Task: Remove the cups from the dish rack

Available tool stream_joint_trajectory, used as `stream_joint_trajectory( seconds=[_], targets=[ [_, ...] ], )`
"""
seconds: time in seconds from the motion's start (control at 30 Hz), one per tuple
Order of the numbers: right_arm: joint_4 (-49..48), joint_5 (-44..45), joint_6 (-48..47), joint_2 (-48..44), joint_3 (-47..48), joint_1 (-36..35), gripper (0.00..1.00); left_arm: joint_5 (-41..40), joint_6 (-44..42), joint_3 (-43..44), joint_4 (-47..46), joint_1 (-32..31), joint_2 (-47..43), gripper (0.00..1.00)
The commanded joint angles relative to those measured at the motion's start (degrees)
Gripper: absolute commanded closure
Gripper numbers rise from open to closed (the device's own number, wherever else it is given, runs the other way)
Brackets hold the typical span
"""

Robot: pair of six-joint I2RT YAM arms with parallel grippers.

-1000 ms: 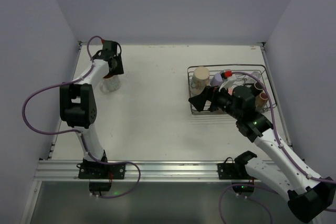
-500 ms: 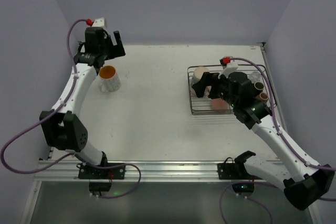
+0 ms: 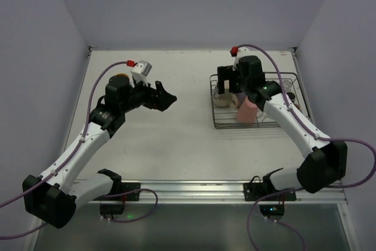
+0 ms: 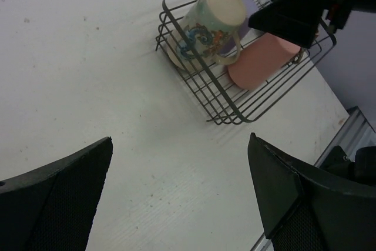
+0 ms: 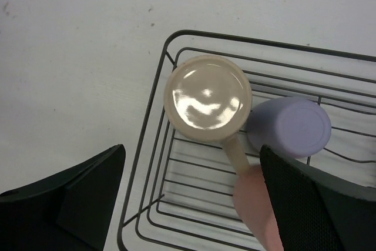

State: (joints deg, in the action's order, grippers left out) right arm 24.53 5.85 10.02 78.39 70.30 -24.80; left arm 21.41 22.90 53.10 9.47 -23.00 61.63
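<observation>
**Top external:** I see the left arm reaching across the left half of the tabletop (image 3: 176, 145). The left tool (image 3: 164, 99) is released, holds nothing, and points toward the centre. An orange-inside cup (image 3: 120, 79) shows just behind that arm at the upper left, well apart from the dish rack (image 3: 252, 126) at the right of the frame. The right tool (image 3: 226, 84) hangs over the rack's left end. A salmon-red cup (image 3: 247, 111) lies inside, near the lower rim.

**Left wrist:** The left tool's dark fingers (image 4: 59, 204) fill the bottom corners, spread wide with only bare tabletop between them. The rack sits at the upper right. A cream patterned mug (image 4: 208, 24) stands in its left corner, handle turned toward the salmon-red cup lying just beside it. The right tool's dark tip comes in from the upper right corner above both.

**Right wrist:** The right tool's fingers (image 5: 64, 198) stand wide apart at the lower corners, gripping nothing. I look down between them at the mug in the rack's upper-left corner, its glossy round face toward the lens. A lavender cup (image 5: 288, 126) touches it on the right. The salmon-red cup shows at the bottom edge, under the handle.
</observation>
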Motion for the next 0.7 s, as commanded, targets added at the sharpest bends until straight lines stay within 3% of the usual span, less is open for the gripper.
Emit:
stream_joint_trajectory(
  seconds=[0.0,0.33,0.67],
  targets=[
    [2.45,-2.06,-3.96,2.73,3.70,1.50,0.01,6.98,-2.75,-1.51,-4.38,0.15,-6.33,0.00],
    [3.59,-6.71,-5.45,10.72,8.53,2.65,0.01,-1.89,-7.25,-4.14,0.19,0.15,-12.32,0.00],
    [5.53,-2.51,-5.71,17.58,12.66,3.09,0.01,-1.37,-7.51,-4.50,0.98,0.15,-12.06,0.00]
  ],
)
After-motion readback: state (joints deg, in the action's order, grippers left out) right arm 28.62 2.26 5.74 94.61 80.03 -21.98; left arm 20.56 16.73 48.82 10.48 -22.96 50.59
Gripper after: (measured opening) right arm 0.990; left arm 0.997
